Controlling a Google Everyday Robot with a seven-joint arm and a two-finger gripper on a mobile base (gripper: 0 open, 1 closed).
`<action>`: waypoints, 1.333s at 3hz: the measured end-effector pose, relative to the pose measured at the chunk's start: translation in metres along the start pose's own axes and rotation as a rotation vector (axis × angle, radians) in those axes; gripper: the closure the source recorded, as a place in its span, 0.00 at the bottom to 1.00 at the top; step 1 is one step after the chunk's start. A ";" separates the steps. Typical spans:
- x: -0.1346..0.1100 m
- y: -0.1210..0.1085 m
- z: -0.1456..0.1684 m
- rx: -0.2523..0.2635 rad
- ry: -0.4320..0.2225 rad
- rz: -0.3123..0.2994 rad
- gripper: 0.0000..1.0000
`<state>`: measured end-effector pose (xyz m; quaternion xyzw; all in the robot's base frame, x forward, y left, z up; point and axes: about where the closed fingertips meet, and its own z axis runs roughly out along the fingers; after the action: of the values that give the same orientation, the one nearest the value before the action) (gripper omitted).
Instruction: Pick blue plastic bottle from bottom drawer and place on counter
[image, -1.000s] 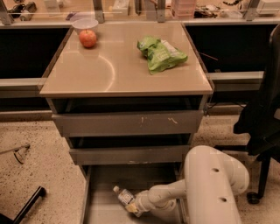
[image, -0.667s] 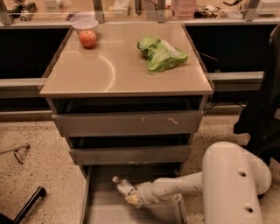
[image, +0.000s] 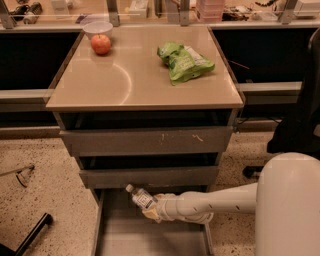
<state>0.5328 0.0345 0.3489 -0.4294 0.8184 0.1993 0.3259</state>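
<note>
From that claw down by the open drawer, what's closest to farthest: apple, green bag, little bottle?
1. blue plastic bottle, held in the gripper over the bottom drawer.
2. green bag, right side of the counter.
3. apple, counter's far left corner.

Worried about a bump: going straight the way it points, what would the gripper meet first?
Probably the left wall of the bottom drawer; the gripper, holding the blue plastic bottle, points leftward. Depth unclear.

Smooth white rounded arm (image: 225, 201), yellowish hand (image: 151, 214) (over the bottom drawer (image: 114, 236))
</note>
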 end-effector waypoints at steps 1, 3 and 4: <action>0.000 0.000 0.000 0.000 0.000 0.000 1.00; -0.046 0.029 -0.072 0.083 0.016 0.031 1.00; -0.052 0.068 -0.109 0.093 0.087 0.050 1.00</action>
<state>0.4579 0.0357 0.4657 -0.4016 0.8505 0.1500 0.3047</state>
